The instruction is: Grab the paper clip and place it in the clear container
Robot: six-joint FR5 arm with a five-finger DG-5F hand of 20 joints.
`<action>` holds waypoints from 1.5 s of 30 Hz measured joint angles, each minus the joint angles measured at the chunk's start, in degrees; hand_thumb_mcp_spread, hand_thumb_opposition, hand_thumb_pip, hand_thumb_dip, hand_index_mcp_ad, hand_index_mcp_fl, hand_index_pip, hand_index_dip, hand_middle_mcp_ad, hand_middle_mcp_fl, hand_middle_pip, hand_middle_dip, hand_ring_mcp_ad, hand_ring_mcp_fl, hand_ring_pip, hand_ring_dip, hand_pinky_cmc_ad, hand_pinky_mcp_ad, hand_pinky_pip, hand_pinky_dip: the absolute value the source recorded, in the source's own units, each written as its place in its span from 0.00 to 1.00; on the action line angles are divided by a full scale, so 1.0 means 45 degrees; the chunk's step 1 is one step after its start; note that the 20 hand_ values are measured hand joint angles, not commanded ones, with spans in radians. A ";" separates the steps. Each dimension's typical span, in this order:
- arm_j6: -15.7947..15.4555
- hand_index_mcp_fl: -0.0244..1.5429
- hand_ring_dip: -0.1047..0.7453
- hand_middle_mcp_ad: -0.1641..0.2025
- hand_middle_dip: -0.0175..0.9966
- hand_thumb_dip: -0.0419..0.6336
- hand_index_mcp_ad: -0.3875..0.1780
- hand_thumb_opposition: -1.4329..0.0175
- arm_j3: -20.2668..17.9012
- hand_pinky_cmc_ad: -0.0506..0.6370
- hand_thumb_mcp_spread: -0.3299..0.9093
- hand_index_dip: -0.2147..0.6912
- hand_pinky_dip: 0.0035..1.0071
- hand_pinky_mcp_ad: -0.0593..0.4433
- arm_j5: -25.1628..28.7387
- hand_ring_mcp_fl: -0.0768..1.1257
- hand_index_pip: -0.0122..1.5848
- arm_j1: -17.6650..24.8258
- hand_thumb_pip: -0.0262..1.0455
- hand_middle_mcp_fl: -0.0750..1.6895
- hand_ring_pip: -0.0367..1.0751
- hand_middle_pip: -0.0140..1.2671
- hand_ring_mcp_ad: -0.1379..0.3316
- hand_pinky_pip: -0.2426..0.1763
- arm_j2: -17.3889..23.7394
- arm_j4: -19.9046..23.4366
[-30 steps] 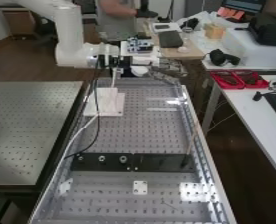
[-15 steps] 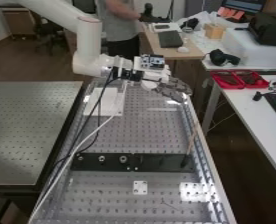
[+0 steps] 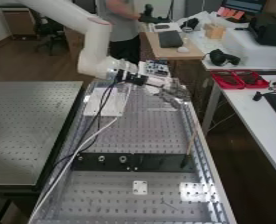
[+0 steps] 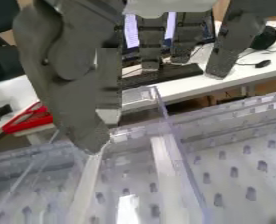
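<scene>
Over the clear container, grip unconfirmed

I have the hand [image 3: 172, 94] above the far end of the perforated bench [image 3: 138, 135], with the white arm [image 3: 95, 50] angled down to it. In the wrist view the clear container [image 4: 167, 121] lies close beneath the hand, its see-through walls rising from the bench. I can't tell whether the hand is clamped on the paper clip or carrying nothing, and I can't place the clip with any confidence. My judgement is that I'm at the placing step, lining up for a drop. Next I'd want the hand centred between the walls, lowered gently without knocking the rim, and the clip let go inside, once I've confirmed that I actually have it
</scene>
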 joint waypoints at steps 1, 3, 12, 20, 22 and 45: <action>0.0011 0.09 0.27 0.63 0.21 0.48 0.41 0.38 -0.0056 0.56 0.62 0.33 0.43 0.65 -0.0030 0.06 0.77 -0.0037 0.61 0.04 0.14 0.12 0.53 0.47 0.0024 -0.0002; 0.0049 0.07 0.27 0.63 0.21 0.48 0.41 0.39 -0.0111 0.56 0.60 0.33 0.47 0.65 -0.0052 0.06 0.74 -0.0087 0.63 0.04 0.15 0.12 0.53 0.47 0.0077 -0.0039; 0.0307 0.02 0.24 0.63 0.21 0.48 0.41 0.41 -0.0915 0.56 0.57 0.32 0.56 0.65 0.0006 0.06 0.68 -0.0415 0.68 0.04 0.16 0.12 0.53 0.40 0.1098 0.0098; 0.0224 0.02 0.24 0.63 0.21 0.47 0.44 0.42 -0.2071 0.56 0.54 0.31 0.61 0.65 -0.0233 0.06 0.43 -0.0853 0.61 0.04 0.18 0.12 0.53 0.35 0.3154 0.0368; 0.0132 0.02 0.23 0.64 0.21 0.46 0.44 0.43 -0.2331 0.56 0.52 0.31 0.61 0.67 -0.0268 0.06 0.34 -0.1004 0.57 0.04 0.18 0.12 0.54 0.33 0.3672 0.0351; -0.1134 0.08 0.23 0.63 0.21 0.39 0.46 0.47 -0.3512 0.61 0.51 0.38 0.63 0.68 -0.0627 0.06 0.09 -0.3282 0.51 0.04 0.16 0.12 0.54 0.33 0.7305 -0.1124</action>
